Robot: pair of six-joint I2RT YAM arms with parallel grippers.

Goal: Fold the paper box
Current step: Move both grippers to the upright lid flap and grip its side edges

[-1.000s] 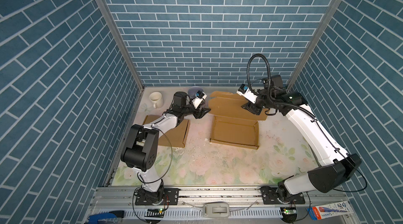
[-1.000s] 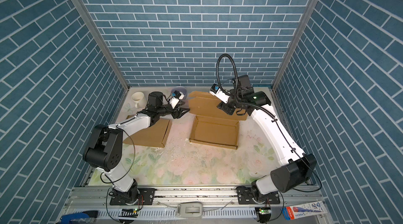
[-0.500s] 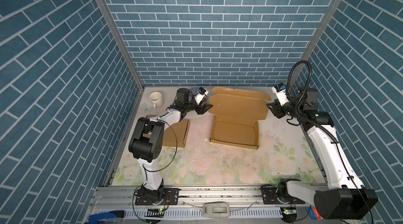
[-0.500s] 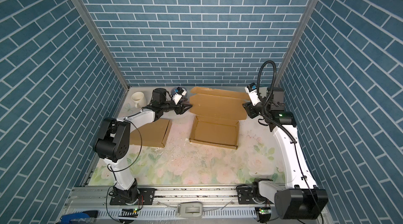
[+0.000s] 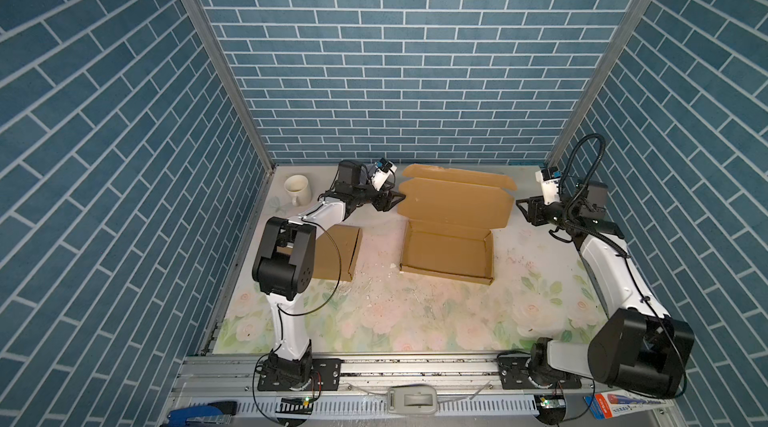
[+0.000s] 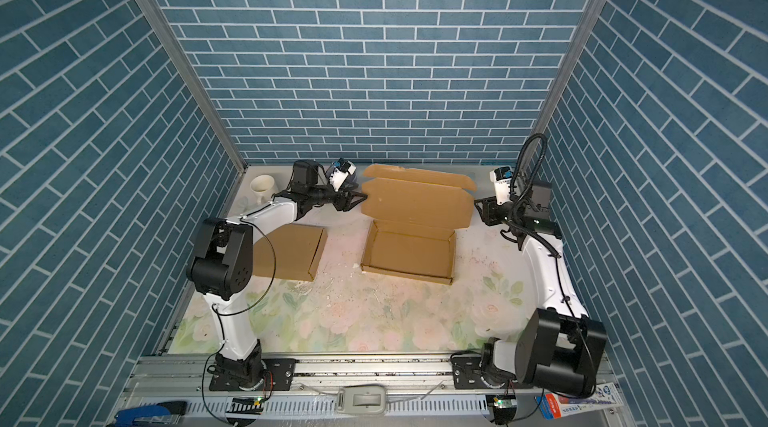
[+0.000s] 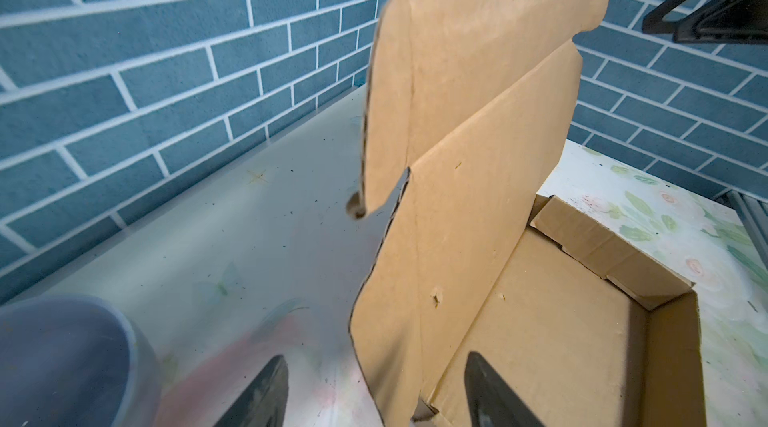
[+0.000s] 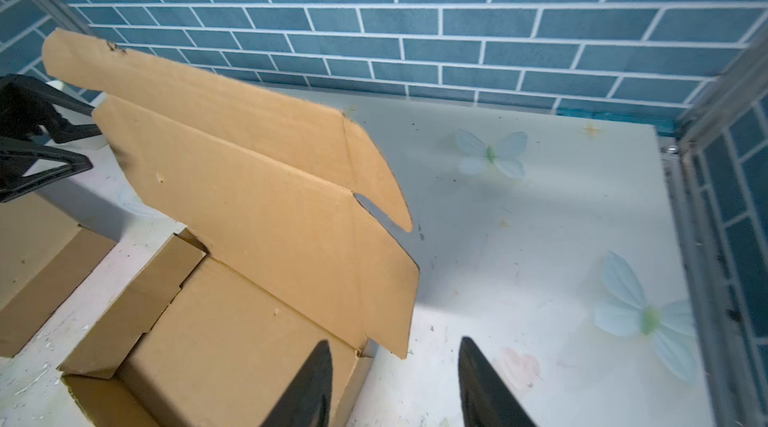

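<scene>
Bowl (image 7: 62, 362) near paper box (image 7: 540, 342), seemingly left-wrist-only.

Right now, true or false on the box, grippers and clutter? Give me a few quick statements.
1. The box lid is raised. True.
2. The right gripper is shut on the lid. False: it is open beside the lid's right edge, holding nothing.
3. A white mug stands at back left. True.
4. The left gripper is shut. False: it is open at the lid's left edge.
5. Only one box is present. False: a second box lies to its left.
</scene>
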